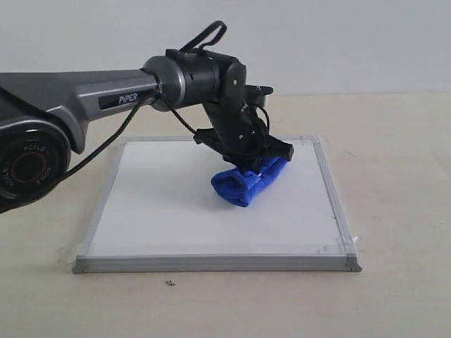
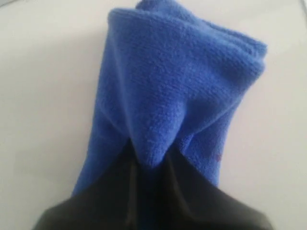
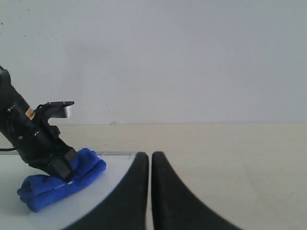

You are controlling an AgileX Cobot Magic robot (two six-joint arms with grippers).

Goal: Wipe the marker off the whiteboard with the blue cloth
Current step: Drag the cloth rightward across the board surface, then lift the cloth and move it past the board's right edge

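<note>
The whiteboard [image 1: 162,211] lies flat on the table, silver-framed with taped corners. My left gripper [image 1: 255,163] presses down on its right-centre, shut on the blue cloth [image 1: 246,182], which is bunched against the board surface. In the left wrist view the blue cloth [image 2: 172,91] fills the middle of the frame, pinched between the dark fingers [image 2: 110,191]. A tiny red speck shows on the cloth. No red marker lines are visible on the board. My right gripper [image 3: 150,158] is shut, empty, held off the board's edge; its view shows the blue cloth [image 3: 62,184] and whiteboard [image 3: 96,201].
A beige table [image 1: 394,155] surrounds the board, with a pale wall behind. A small dark speck [image 1: 170,284] lies on the table in front of the board. The left arm [image 1: 84,105] reaches in over the board's back-left side.
</note>
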